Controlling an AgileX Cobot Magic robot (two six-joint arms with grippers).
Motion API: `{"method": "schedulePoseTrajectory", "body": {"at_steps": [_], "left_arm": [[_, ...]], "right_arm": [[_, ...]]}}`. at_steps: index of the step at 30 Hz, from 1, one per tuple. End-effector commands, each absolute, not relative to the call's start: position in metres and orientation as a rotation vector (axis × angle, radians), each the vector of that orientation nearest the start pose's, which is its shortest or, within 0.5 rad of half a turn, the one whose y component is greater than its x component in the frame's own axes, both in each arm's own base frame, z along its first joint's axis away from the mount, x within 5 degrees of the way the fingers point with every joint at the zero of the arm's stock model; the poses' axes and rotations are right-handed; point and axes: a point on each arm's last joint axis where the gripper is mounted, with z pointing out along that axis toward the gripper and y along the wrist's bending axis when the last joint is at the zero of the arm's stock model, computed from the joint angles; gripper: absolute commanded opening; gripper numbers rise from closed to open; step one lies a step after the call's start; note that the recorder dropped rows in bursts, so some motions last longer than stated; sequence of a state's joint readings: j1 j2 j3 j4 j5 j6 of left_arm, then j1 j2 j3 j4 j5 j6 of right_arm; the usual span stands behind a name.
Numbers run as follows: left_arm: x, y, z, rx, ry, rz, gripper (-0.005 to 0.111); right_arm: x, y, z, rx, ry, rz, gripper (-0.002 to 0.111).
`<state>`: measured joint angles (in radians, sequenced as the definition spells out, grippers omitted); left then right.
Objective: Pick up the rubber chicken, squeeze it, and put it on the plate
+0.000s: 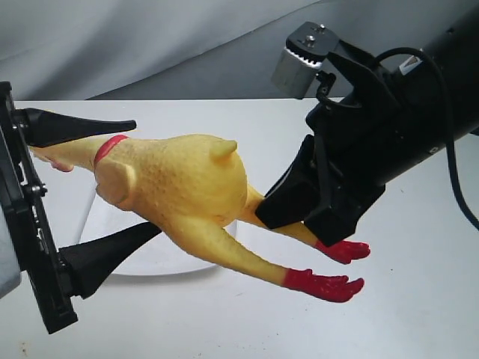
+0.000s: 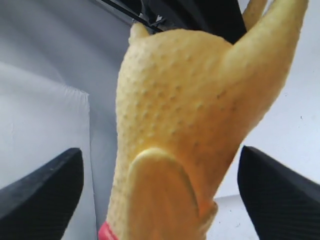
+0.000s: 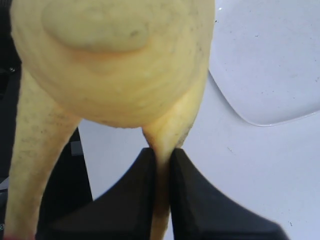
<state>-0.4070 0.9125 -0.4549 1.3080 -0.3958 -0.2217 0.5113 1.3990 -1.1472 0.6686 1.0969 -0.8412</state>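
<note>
The yellow rubber chicken (image 1: 179, 187) hangs in the air above the white plate (image 1: 150, 258), its red feet (image 1: 322, 284) pointing to the right and its red collar (image 1: 111, 146) to the left. My right gripper (image 1: 260, 215) is shut on one thin leg just behind the body; the pinched leg shows between its black fingers (image 3: 200, 200). My left gripper (image 1: 146, 176) is open, one finger on each side of the chicken's neck end with gaps showing (image 2: 162, 195). The bumpy body (image 2: 180, 100) fills the left wrist view. The head is between the left gripper's open fingers.
A white tabletop (image 1: 419, 299) spreads under everything, with a grey cloth backdrop (image 1: 150, 45) behind. The plate (image 3: 270, 65) lies on the table below the chicken's front half. The right arm's black body (image 1: 404, 127) reaches in from the upper right.
</note>
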Motion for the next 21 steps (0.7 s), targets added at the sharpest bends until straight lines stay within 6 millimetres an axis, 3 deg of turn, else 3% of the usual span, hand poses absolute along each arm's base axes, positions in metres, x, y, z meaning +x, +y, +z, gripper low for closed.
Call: {"method": "schedulePoseTrajectory", "body": {"at_steps": [1,4,7,9,17,19,21], "left_arm": [[0.1542,-0.1036,0.2787,1.38,1.171,0.098,0.069],[0.1542,-0.1036,0.2787,1.38,1.171,0.098,0.052],[0.1542,-0.1036,0.2787,1.379,1.173,0.097,0.012],[0.1541,-0.1036,0.2786,1.381,1.172,0.097,0.001],[0.1543,-0.1033,0.2784,1.378,1.178,0.097,0.003],[0.1551,-0.1024,0.278,1.376,1.189,0.109,0.017],[0.1559,-0.1014,0.2774,1.364,1.212,0.11,0.04]], "right_arm": [[0.2113,0.1777,0.3234,-1.406,2.192,0.812,0.0],[0.2113,0.1777,0.3234,-1.408,2.191,0.811,0.0],[0.2113,0.1777,0.3234,-1.408,2.191,0.811,0.0],[0.2114,0.1776,0.3233,-1.409,2.191,0.809,0.0],[0.212,0.1778,0.3235,-1.403,2.188,0.804,0.0],[0.2128,0.1779,0.3237,-1.395,2.184,0.799,0.0],[0.2147,0.1782,0.324,-1.379,2.175,0.785,0.0]]}}
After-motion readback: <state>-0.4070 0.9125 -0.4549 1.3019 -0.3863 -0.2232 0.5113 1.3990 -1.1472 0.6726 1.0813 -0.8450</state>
